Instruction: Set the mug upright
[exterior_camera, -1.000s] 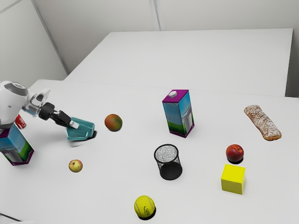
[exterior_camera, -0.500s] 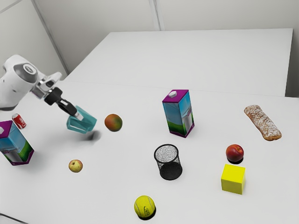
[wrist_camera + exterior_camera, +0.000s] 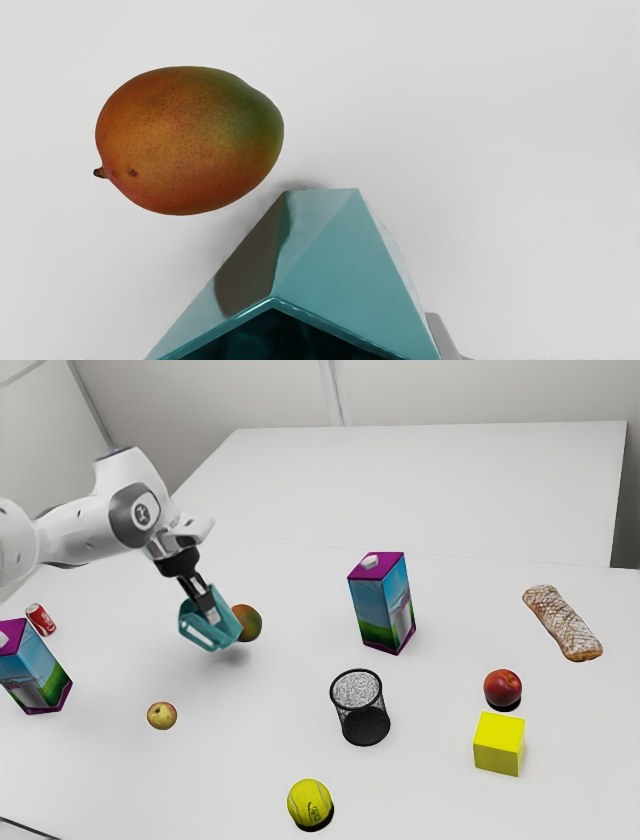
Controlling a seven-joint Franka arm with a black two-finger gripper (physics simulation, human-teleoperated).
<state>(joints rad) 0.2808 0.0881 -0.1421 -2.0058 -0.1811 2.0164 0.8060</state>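
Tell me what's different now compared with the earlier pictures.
The gripper, holding the mug throughout, has carried it toward the exterior view's right, where it now partly covers the mango. The mug's tilt has changed, but it is not upright. Nothing was let go. The cartons, mesh cup, tennis ball and yellow block stayed put.

pale walls [image 3: 480, 392] | upright strip [image 3: 336, 395] at back | white table [image 3: 230, 780] | white surface [image 3: 430, 485] behind | soft light
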